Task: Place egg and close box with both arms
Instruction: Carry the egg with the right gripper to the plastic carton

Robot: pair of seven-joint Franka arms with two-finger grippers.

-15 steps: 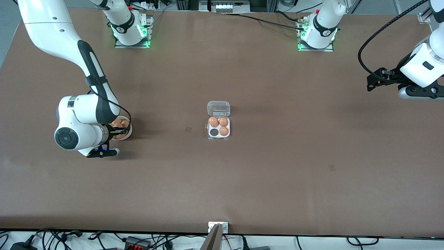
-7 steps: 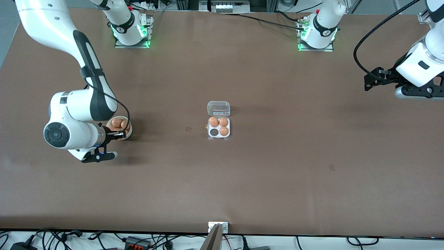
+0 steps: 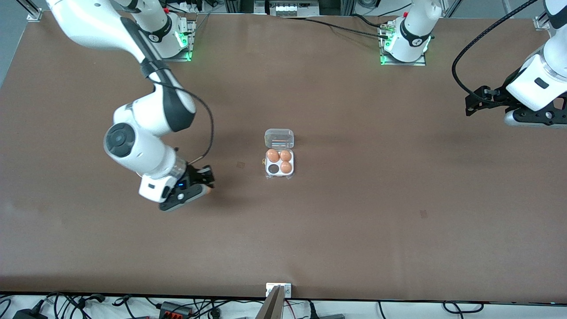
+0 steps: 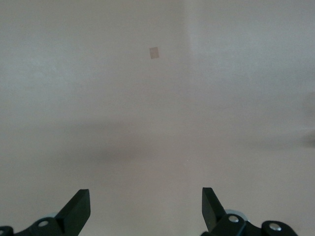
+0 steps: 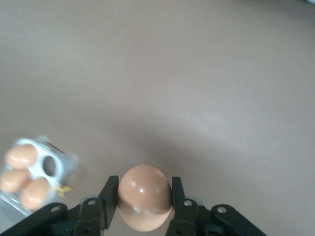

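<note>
Right pincer (image 3: 208, 188) at the nearest position, raised over bare brown surface (image 3: 354, 230) between the right arm's end and the box (image 3: 279, 162), its fingers (image 5: 109, 194) clamped on the egg (image 5: 144, 196), which protrudes between them in the right wrist view. Box resting on the surface near the centre, toward the left arm's end from the right pincer; three eggs (image 3: 281, 160) fill three cells, and the empty cell (image 3: 273, 169) is the one nearest the front camera on the right arm's side. Clear lid (image 3: 279, 138) open, hinged at the box edge farther from the front camera. Left pincer (image 3: 473, 106) waiting over the left arm's end of the surface, well apart from the box, fingers (image 4: 76, 211) spread wide with nothing between them.
</note>
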